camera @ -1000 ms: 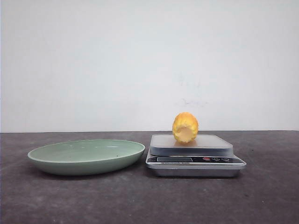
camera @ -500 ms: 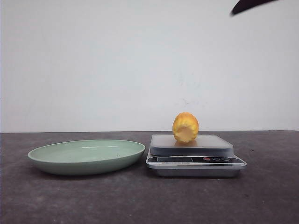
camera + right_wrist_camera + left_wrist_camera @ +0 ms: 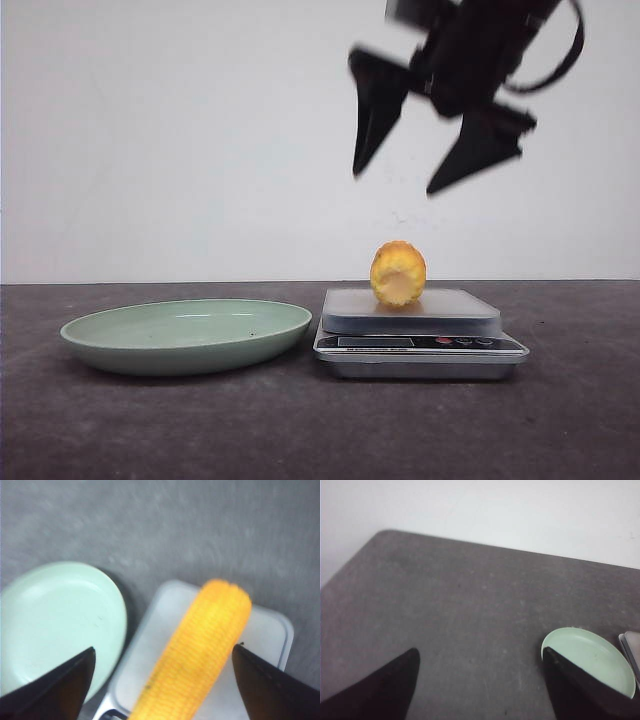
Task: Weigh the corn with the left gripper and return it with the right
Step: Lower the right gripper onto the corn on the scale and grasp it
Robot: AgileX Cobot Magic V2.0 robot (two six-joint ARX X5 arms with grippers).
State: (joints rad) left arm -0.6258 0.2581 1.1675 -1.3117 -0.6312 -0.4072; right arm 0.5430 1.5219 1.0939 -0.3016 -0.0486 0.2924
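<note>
The yellow-orange corn (image 3: 397,273) lies on the platform of the silver kitchen scale (image 3: 420,345), its cut end facing the front camera. My right gripper (image 3: 393,182) hangs open in the air above the corn, well clear of it. In the right wrist view the corn (image 3: 200,650) runs lengthwise between the spread fingers of the right gripper (image 3: 163,652), untouched. My left gripper (image 3: 480,652) is open over bare table, with nothing between its fingers, and does not show in the front view.
A wide pale green plate (image 3: 185,334) sits on the dark table left of the scale; its rim (image 3: 587,657) also shows in the left wrist view beside one finger. A white wall stands behind the table.
My right gripper has come down from the upper right edge of the front view to above the corn. The corn, scale and plate have not moved.
</note>
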